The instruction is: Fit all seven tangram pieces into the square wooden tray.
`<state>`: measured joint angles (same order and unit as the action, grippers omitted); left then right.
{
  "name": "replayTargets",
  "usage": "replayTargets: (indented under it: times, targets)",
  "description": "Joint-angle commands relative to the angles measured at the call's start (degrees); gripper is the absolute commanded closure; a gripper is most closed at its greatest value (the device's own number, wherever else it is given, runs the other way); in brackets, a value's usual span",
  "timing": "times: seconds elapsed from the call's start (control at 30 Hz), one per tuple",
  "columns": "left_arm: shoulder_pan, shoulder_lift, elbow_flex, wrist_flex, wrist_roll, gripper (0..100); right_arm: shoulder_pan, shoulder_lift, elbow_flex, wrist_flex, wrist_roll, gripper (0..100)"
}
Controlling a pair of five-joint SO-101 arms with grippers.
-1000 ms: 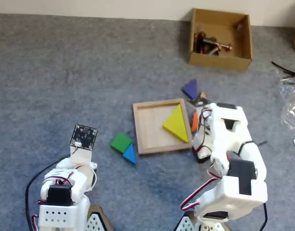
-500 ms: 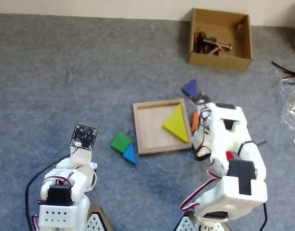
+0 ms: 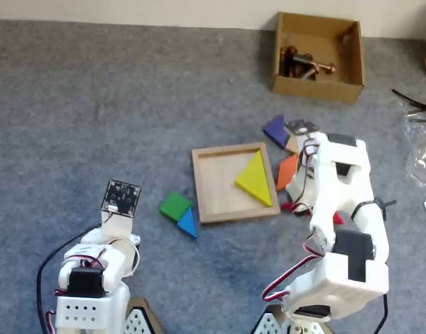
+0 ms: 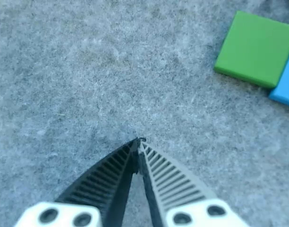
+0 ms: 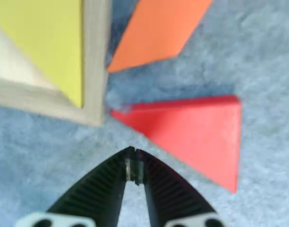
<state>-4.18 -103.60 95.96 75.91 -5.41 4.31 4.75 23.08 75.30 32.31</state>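
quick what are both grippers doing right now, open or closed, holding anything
left gripper: closed, holding nothing.
right gripper: closed, holding nothing, tips beside the red triangle.

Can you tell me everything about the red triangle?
The red triangle is a flat, smooth piece that looks painted bright red. It lies flat on the grey carpet, outside the wooden tray, with one sharp tip pointing at the tray's corner; I cannot tell if they touch. The orange piece lies beside it, with a strip of carpet between them. The right tool is shut, close to the triangle's long edge, not holding it.
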Motion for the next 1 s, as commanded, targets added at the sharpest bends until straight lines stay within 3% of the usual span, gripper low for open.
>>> replayTargets:
  times: [0.0,0.37,0.77,0.97]
  targets:
    - [1.4,-0.3,1.2,0.2,0.4,99,0.5,-1.4,-3.9,2.5,4.5,98.8]
    - [1.4,-0.3,1.2,0.2,0.4,99,0.8,-1.2,-14.2,5.7,23.0,98.8]
    - [1.4,-0.3,1.2,0.2,0.4,99,0.8,-0.7,-22.0,2.6,23.8,98.5]
    - [1.4,-0.3,1.2,0.2,0.4,99,4.5,-0.7,-21.8,1.5,32.2,83.1]
